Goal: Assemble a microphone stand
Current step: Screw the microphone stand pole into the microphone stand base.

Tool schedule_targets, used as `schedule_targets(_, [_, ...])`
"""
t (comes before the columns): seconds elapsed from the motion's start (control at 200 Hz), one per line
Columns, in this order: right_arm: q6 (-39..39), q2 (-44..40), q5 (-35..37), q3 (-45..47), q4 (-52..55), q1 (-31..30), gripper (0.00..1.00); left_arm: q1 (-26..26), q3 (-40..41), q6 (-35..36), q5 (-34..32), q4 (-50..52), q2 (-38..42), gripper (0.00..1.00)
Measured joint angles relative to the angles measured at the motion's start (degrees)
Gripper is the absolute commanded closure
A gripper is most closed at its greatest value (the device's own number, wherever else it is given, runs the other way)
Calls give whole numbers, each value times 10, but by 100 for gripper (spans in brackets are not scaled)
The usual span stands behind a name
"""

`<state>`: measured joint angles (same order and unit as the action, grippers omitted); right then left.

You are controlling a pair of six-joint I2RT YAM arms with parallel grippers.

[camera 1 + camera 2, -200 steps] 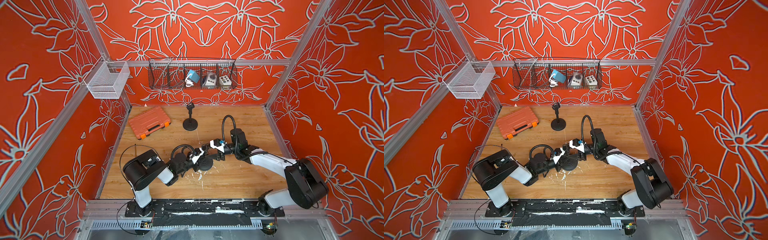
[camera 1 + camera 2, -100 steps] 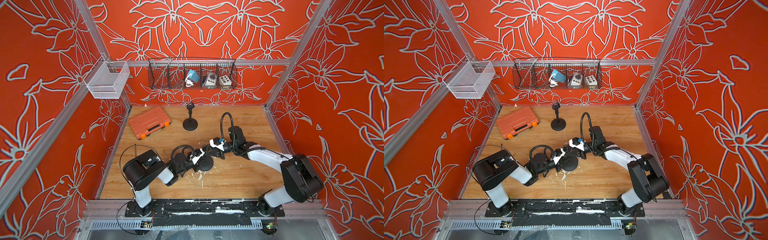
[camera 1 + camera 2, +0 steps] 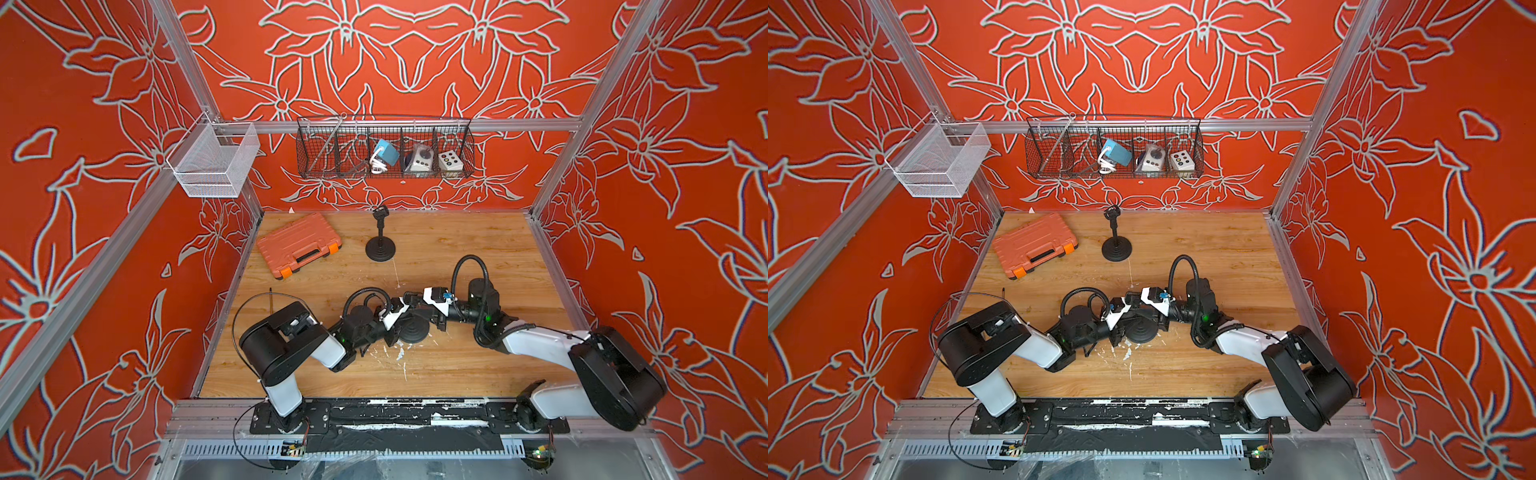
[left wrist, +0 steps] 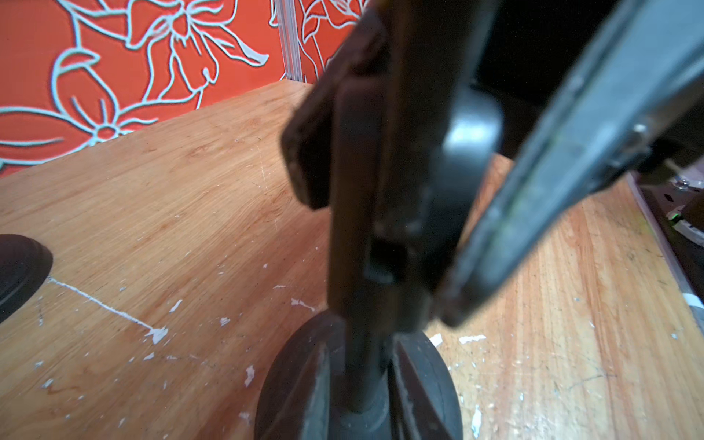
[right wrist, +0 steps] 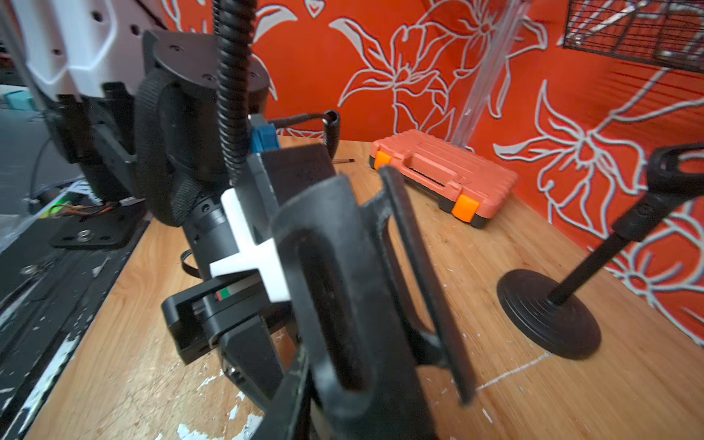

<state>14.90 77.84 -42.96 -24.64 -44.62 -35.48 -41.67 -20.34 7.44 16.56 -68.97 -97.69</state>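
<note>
Case (image 3: pixel 298 243) left of stand (image 3: pixel 380 249) — table rear

There are two microphone stands (image 3: pixel 380 245) (image 3: pixel 412 330), one orange case (image 3: pixel 297 243), two wire baskets (image 3: pixel 216 162) (image 3: pixel 384 149) on the walls and two robot arms (image 3: pixel 286 345) (image 3: pixel 540 345).

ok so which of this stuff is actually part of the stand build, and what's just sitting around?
In the job: round base, pole standing in it, mic clip at the pole's upper end.

Lying about: second stand upright at the back, orange case, black wire basket, white mesh basket.
</note>
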Motion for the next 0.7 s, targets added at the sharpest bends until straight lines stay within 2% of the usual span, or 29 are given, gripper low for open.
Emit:
schedule_targets(0.19, [-60, -33, 156, 54, -63, -58, 100, 0, -3, -1, 1, 22, 17, 70])
schedule_targets(0.34, [-96, -36, 248, 75, -101, -92, 100, 0, -10, -7, 2, 27, 19, 69])
schedule_targets(0.475, [-113, -40, 290, 83, -114, -103, 100, 0, -10, -16, -1, 28, 28, 64])
schedule_targets(0.701, [-116, -75, 296, 83, -67, -102, 100, -1, -10, -48, -19, 54, 79, 58])
